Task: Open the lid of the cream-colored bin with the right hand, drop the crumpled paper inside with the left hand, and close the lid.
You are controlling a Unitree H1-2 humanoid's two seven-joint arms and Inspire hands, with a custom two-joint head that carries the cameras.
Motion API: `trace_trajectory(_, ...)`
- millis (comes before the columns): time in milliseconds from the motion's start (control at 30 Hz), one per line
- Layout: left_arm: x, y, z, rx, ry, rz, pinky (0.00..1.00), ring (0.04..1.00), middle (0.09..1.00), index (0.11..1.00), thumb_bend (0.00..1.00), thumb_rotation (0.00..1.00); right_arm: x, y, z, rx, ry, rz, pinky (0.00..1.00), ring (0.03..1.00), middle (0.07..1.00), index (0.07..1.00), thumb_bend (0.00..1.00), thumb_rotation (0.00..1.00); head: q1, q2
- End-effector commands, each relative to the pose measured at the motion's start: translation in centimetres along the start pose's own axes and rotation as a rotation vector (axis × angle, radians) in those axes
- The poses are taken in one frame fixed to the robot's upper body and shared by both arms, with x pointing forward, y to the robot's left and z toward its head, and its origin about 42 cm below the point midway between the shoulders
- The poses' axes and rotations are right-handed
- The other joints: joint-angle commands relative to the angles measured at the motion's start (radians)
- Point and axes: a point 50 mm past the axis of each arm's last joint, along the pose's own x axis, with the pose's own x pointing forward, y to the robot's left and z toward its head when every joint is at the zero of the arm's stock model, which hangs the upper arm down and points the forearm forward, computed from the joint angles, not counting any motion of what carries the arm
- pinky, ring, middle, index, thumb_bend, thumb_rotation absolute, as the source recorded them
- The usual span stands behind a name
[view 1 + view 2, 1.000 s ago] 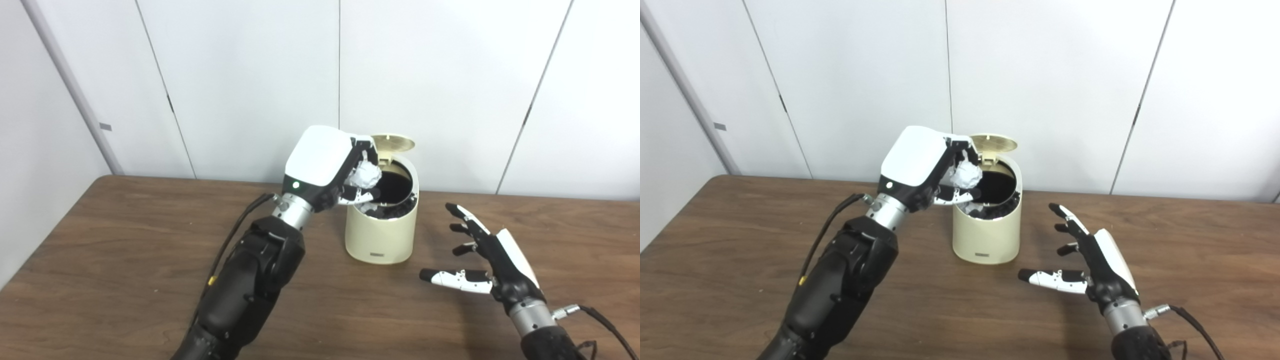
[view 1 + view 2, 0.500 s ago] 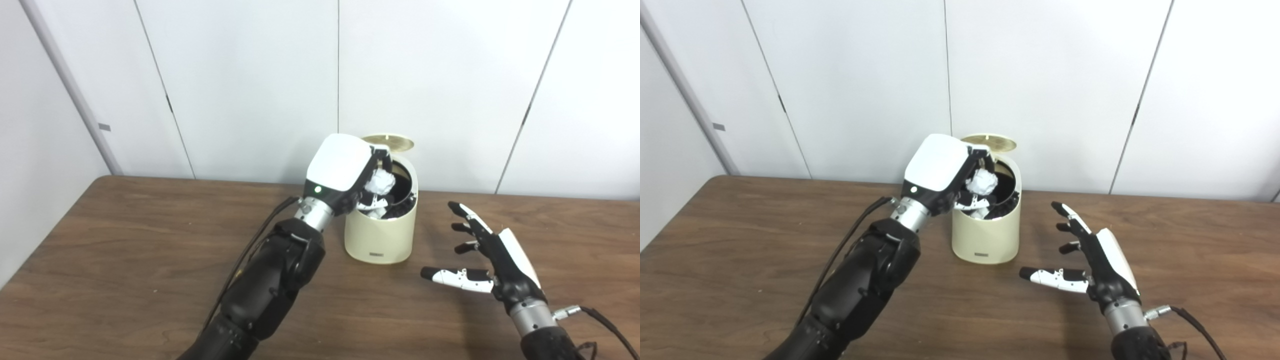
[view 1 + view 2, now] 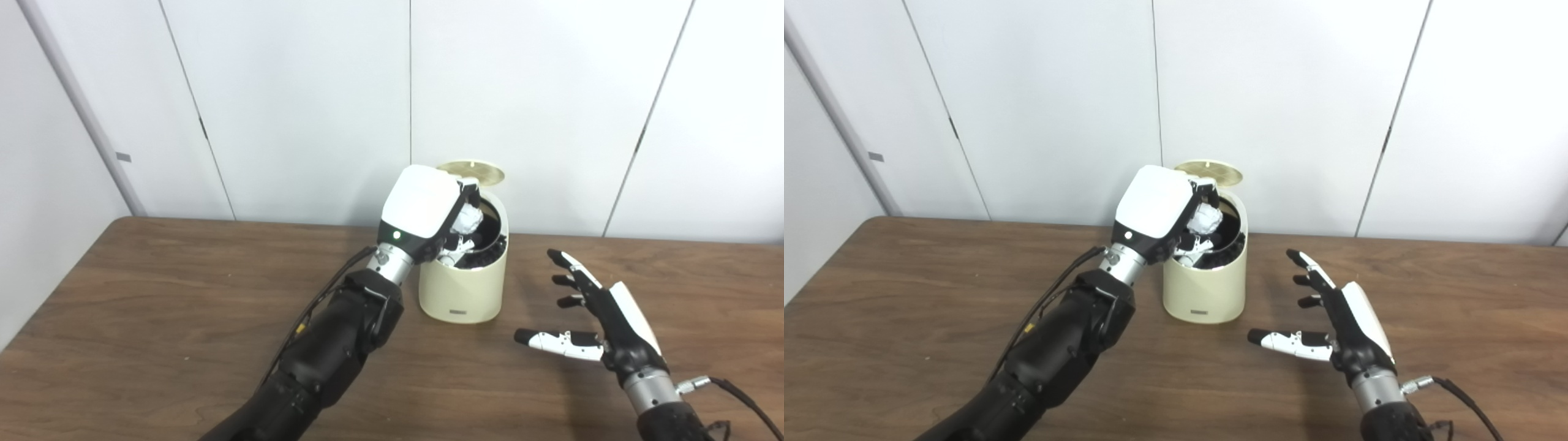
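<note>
The cream-colored bin point(image 3: 463, 288) stands near the table's back edge with its round lid point(image 3: 471, 173) flipped up behind the dark opening. My left hand point(image 3: 422, 211) hangs over the bin's left rim, fingers curled into the opening and shut on the white crumpled paper point(image 3: 467, 218), which sits just above the mouth. My right hand point(image 3: 597, 321) hovers above the table to the bin's right, open with fingers spread, holding nothing.
The brown wooden table point(image 3: 153, 306) stretches out to the left and in front of the bin. White wall panels point(image 3: 306, 92) rise right behind the bin. A cable point(image 3: 729, 392) trails from my right wrist.
My left hand has carried the paper rightward and down over the bin's opening. The right hand has stayed in place. The camera has shifted slightly.
</note>
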Motion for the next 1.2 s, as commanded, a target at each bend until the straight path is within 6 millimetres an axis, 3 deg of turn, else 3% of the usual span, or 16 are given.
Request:
trace_trajectory(0,1.3,1.0,-0.4,0.036,-0.007,0.006,0.41,0.46,0.429,0.529,0.52,0.0,0.5,-1.1,1.5,-0.001,-0.07,-0.046,0.71,0.849,0.921,0.906,0.81,0.33,0.0,0.001)
trace_trajectory(233,1.2,1.2,-0.5,0.04,-0.002,0.006,0.45,0.53,0.472,0.538,0.52,0.0,0.5,-1.2,1.5,0.004,-0.072,-0.042,0.71,0.852,0.92,0.909,0.81,0.33,0.008,0.007)
trace_trajectory(300,1.1,1.3,-0.5,0.038,0.0,0.002,0.48,0.557,0.488,0.625,0.54,0.0,0.5,-1.1,1.5,0.007,-0.075,-0.04,0.7,0.852,0.921,0.91,0.81,0.33,0.009,0.008)
trace_trajectory(333,1.1,1.4,-0.5,0.038,-0.001,0.0,0.5,0.571,0.55,0.645,0.75,0.06,0.5,-1.1,1.5,0.008,-0.073,-0.04,0.69,0.851,0.921,0.911,0.81,0.33,0.008,0.01)
trace_trajectory(433,1.0,1.5,-0.5,0.038,-0.002,0.004,0.5,0.573,0.591,0.663,0.88,0.11,0.5,-1.1,1.6,0.01,-0.071,-0.04,0.68,0.852,0.921,0.91,0.81,0.33,0.008,0.011)
trace_trajectory(1167,0.8,2.1,-0.4,0.021,-0.003,0.018,0.49,0.555,0.593,0.651,0.91,0.14,0.8,-1.4,1.6,0.012,-0.078,-0.036,0.7,0.857,0.926,0.911,0.82,0.32,0.019,0.019)
